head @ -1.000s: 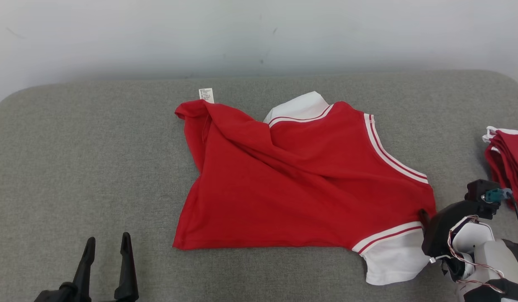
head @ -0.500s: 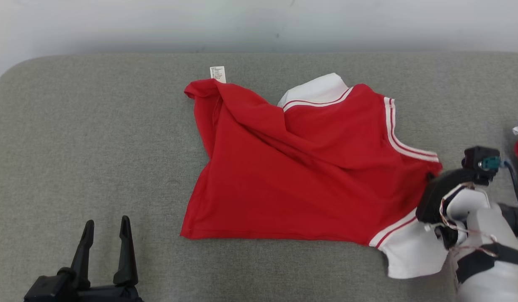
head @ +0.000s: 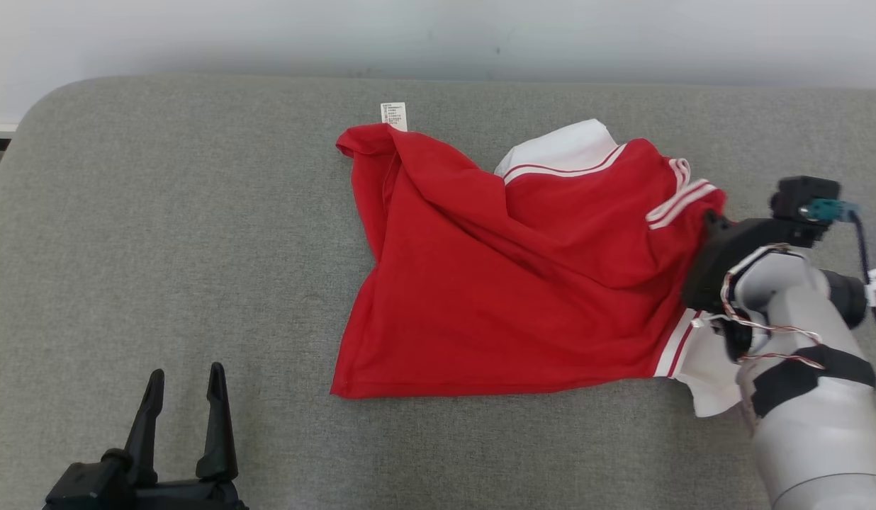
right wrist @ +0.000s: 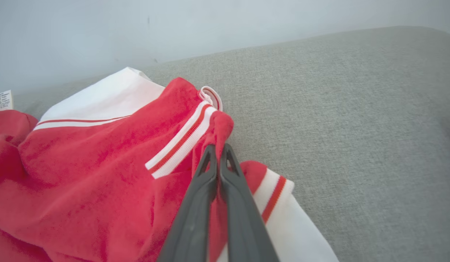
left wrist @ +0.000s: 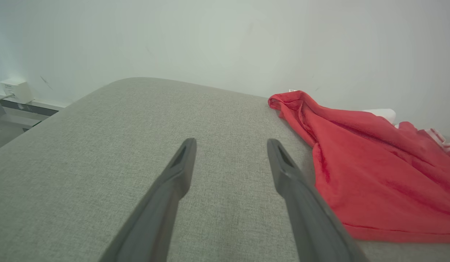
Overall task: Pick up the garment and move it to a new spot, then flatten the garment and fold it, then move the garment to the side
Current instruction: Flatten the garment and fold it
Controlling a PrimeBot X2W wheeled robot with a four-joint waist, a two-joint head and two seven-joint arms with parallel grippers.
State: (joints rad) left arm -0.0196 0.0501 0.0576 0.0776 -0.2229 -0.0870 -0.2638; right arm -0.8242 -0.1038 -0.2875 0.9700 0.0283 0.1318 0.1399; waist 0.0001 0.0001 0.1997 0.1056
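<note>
Two pincers, but only one was doing any work: the right pincer (right wrist: 218,150) was clamped tight on a pinch of red fabric at the right-hand edge of the garment (head: 495,283), just beside the striped trim (right wrist: 181,143). The left pincer (head: 185,375) sat with its fingers apart at the near left of the grey padded bench (head: 161,212), well clear of the cloth and holding nothing.

The garment lay rumpled around the middle-right of the bench. Most of it was flat, with the gripped corner bunched up toward the fingertips, a white sleeve (head: 704,389) partly hidden behind the right forearm (head: 806,425) and a care label (head: 393,115) poking out at the far edge.

My read was that this was the pick-up-and-move step. With one small pinch near an edge, I'd lift slowly and high enough that the far hem comes off the bench instead of dragging, since cloth on that fabric top would probably grab and twist up worse. The pinch looked thin, so a jerk could pull it free. Bringing the left pincer in on the opposite hem should spread the weight and make the flattening afterwards way easier
</note>
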